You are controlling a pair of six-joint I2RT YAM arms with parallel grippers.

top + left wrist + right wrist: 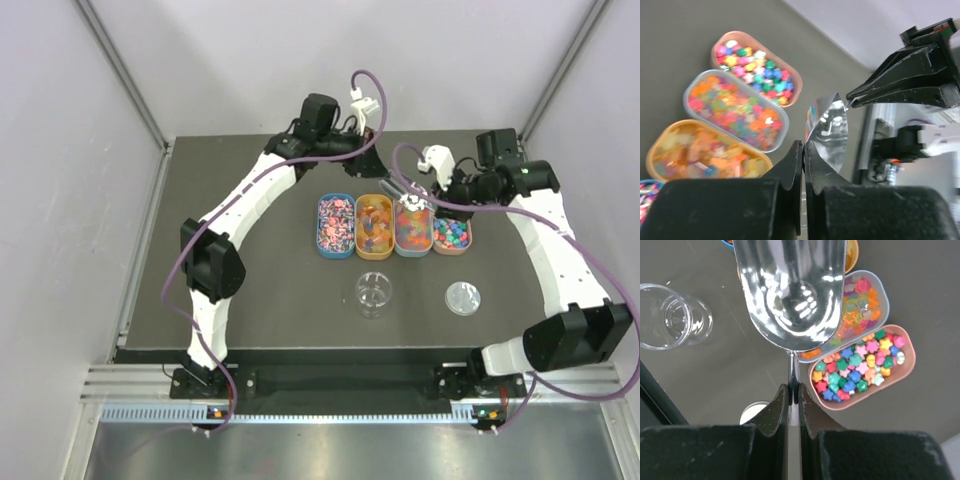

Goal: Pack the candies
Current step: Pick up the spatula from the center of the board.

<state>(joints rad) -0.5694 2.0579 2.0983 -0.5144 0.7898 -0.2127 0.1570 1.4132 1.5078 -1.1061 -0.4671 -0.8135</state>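
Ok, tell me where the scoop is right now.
The scoop is clamped by its handle in the right end effector; in the right wrist view its bowl hangs over the blue-rimmed tray, beside the pink tray.

Bright, even light with soft shadows; glare on the metal scoop (790, 295), near jaws out of focus.

From my station, the left arm (250, 195) and right arm (548, 255) are white shells broken up by bulky black joints (212, 262). A purple cable (371, 73) loops along each. The right gripper (794, 390) is matte black, with wedge-shaped fingers (775, 412) scuffed pale along the edges.
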